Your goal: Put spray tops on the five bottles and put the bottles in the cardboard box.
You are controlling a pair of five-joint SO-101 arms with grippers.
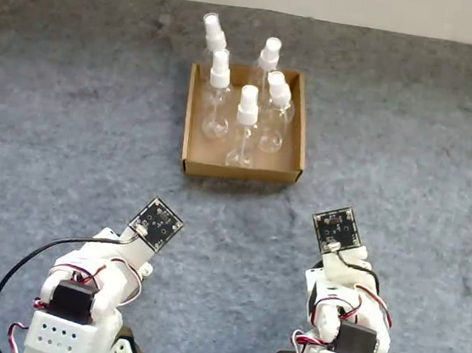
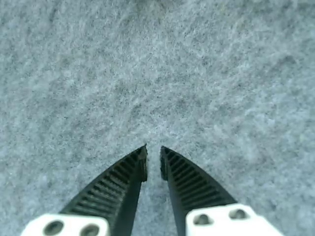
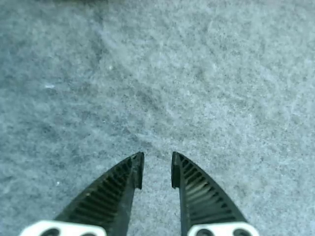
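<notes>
The cardboard box (image 1: 241, 173) lies at the far middle of the grey carpet. Several clear bottles stand in it, each with a white spray top: one at the front (image 1: 244, 128), one at the left (image 1: 217, 99), one at the right (image 1: 275, 115). Two more bottles (image 1: 214, 34) (image 1: 269, 56) rise at the box's back edge. My left arm (image 1: 96, 284) and right arm (image 1: 343, 301) sit near the front edge, well short of the box. My left gripper (image 2: 153, 150) and right gripper (image 3: 157, 158) hang over bare carpet, jaws drawn together to a narrow slit with nothing between them.
Grey carpet (image 1: 71, 124) covers the whole table, with open room on both sides of the box and between the box and the arms. A pale wall strip (image 1: 366, 4) runs along the far edge.
</notes>
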